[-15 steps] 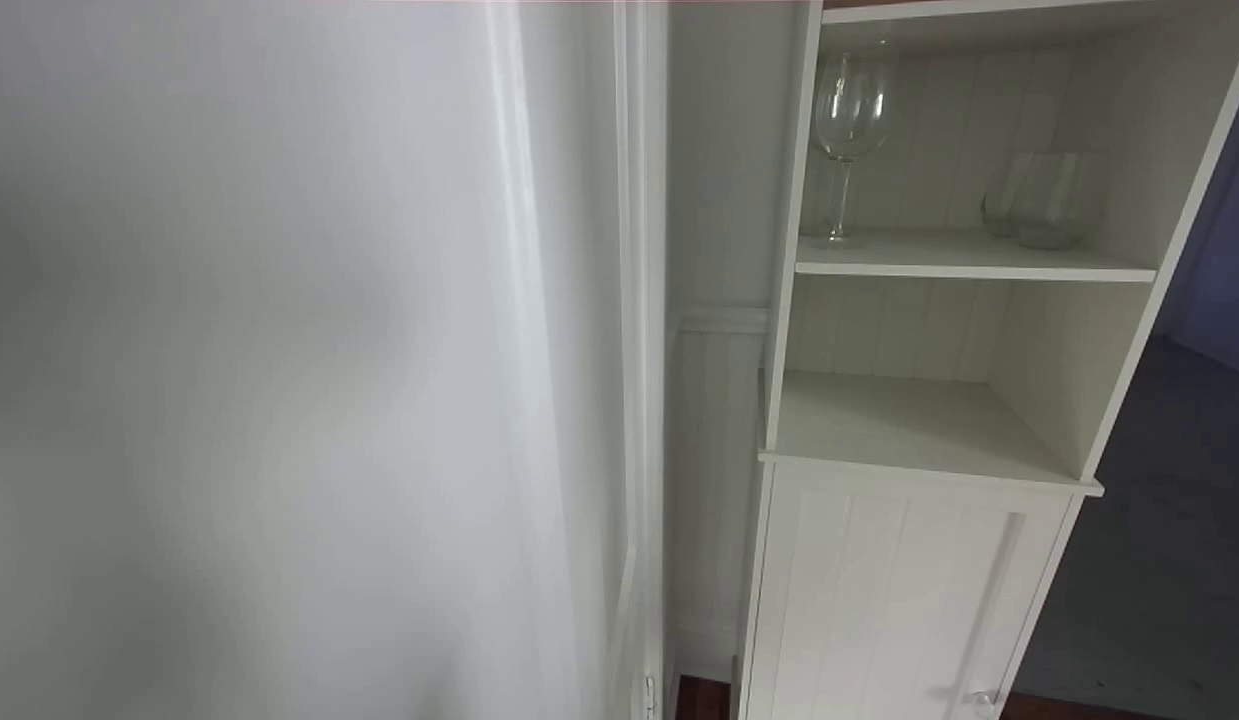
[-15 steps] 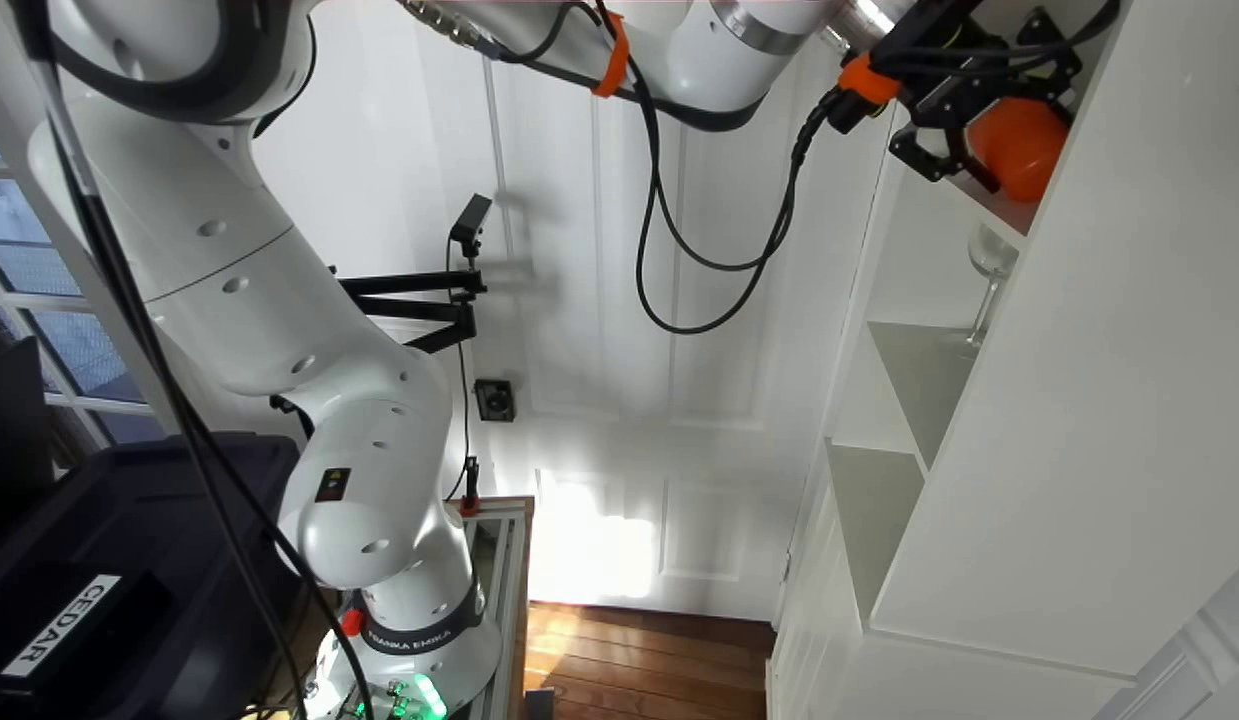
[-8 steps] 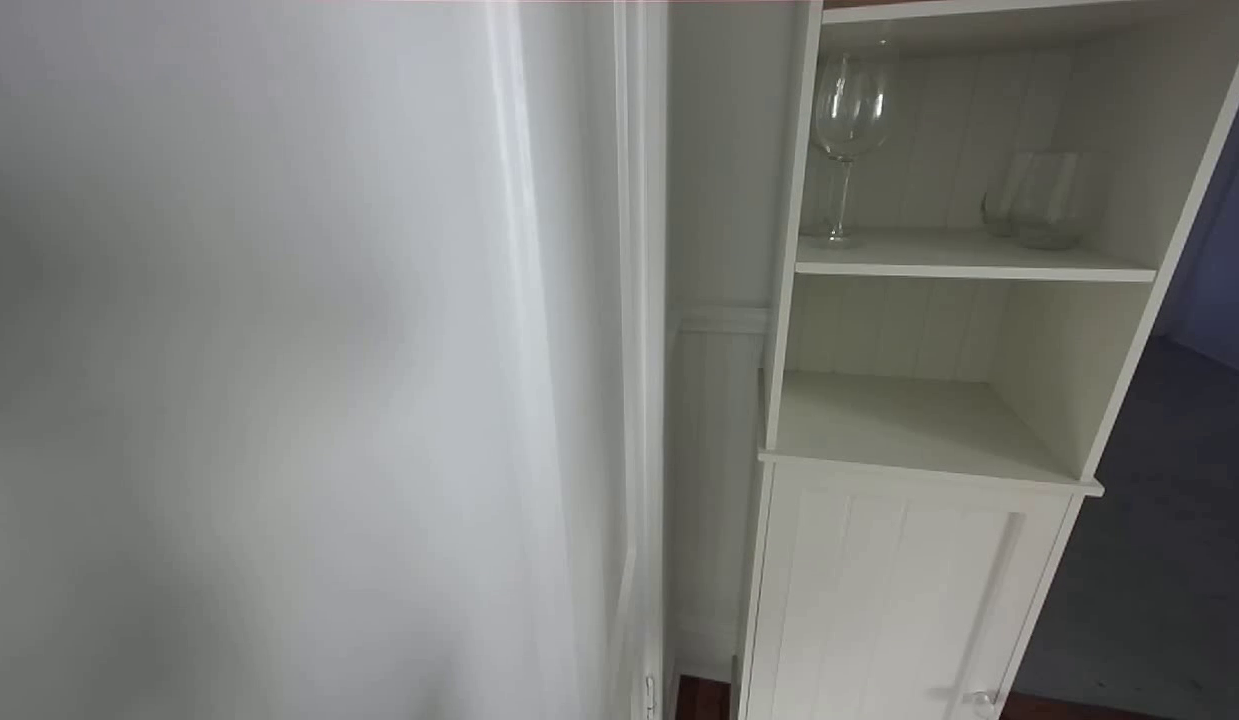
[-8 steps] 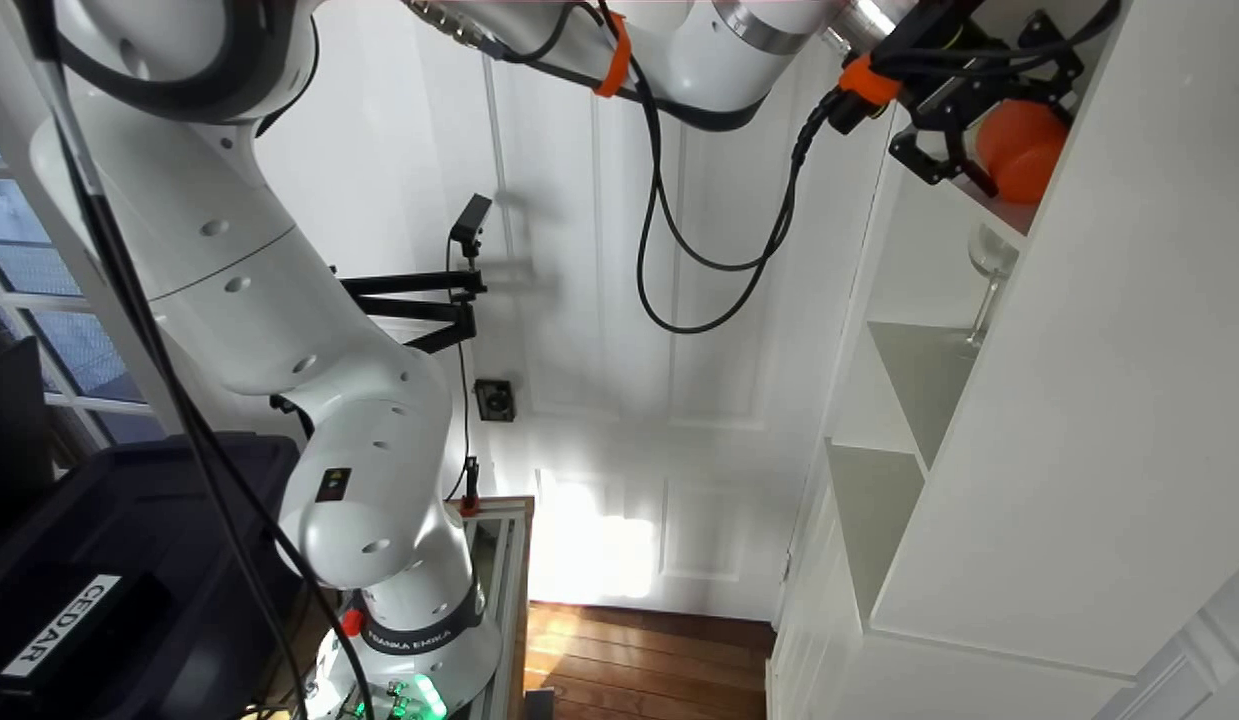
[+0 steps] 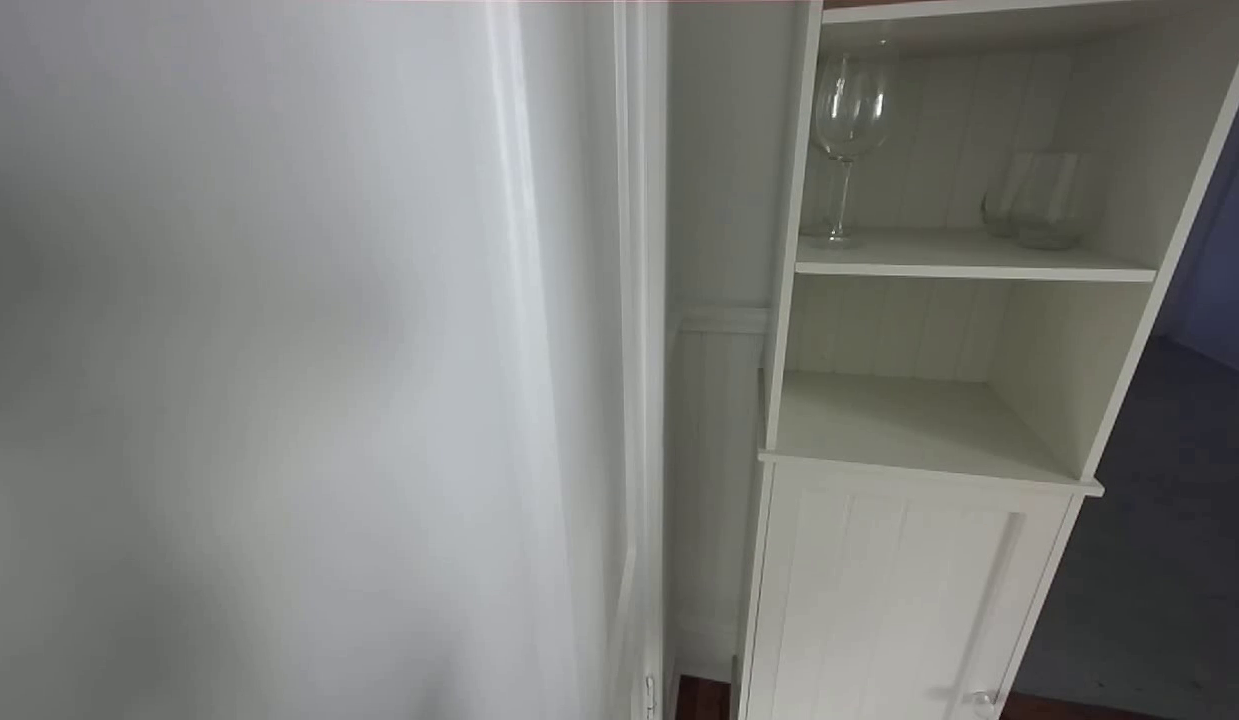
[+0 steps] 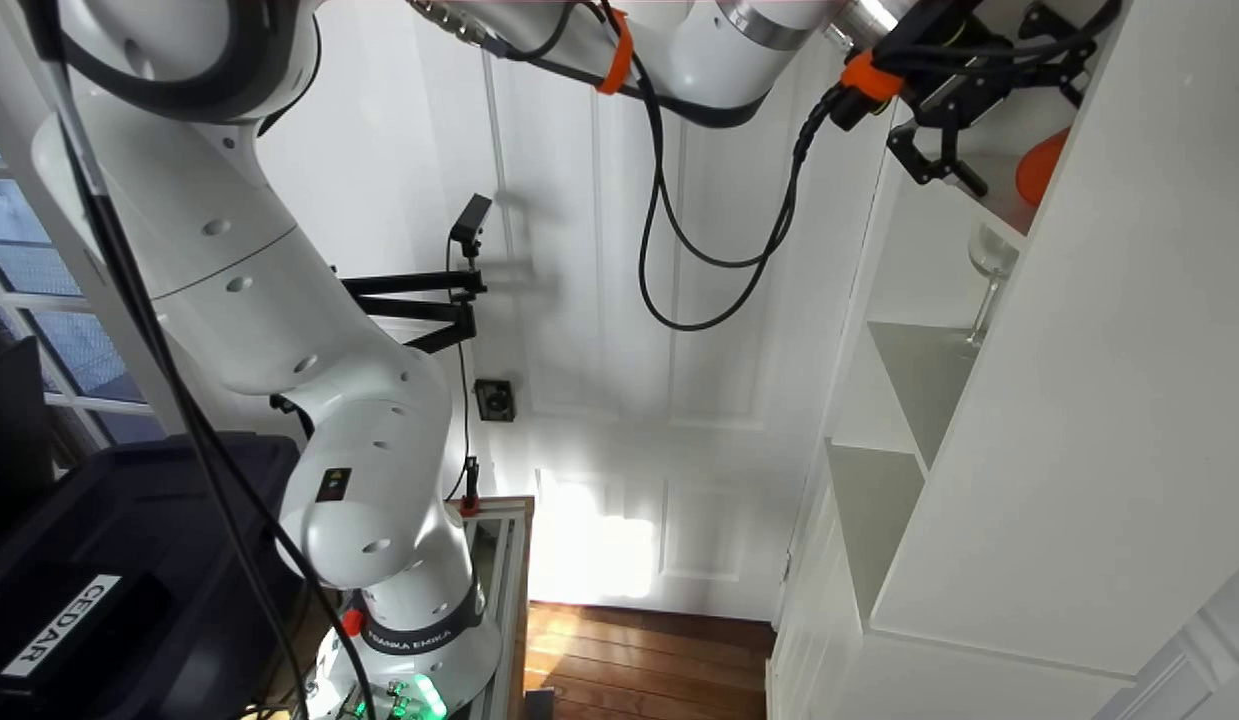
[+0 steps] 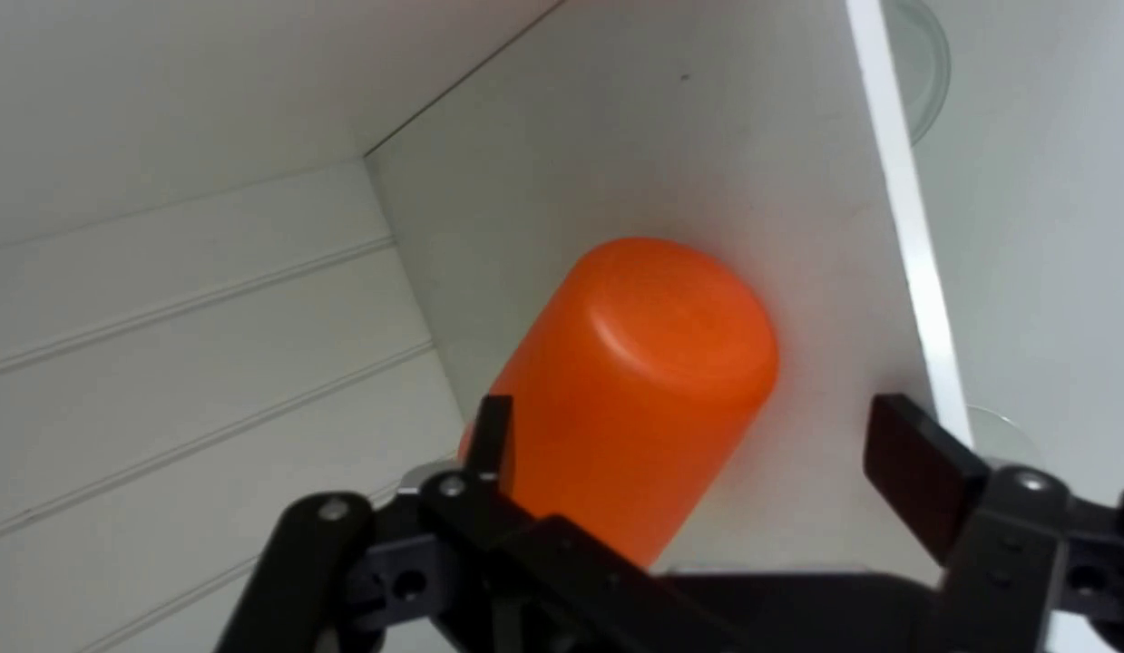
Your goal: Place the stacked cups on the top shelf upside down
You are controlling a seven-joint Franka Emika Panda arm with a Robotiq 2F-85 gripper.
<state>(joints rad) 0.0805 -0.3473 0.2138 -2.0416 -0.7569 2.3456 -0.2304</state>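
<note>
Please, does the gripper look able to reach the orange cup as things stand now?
Probably yes: the gripper is open close to the orange cup on the shelf, and nothing visible blocks the way. In the wrist view, one finger overlaps the cup's edge; whether they touch, I cannot tell.

It looked like a home: in an exterior view a panelled door (image 6: 599,400) (brightly lit low down) stood mid-frame, with a wooden floor (image 6: 669,655) below and a paned window (image 6: 41,272) at left; in both exterior views a wine glass (image 5: 851,110) stood in a white cabinet (image 5: 899,600) at right.
</note>
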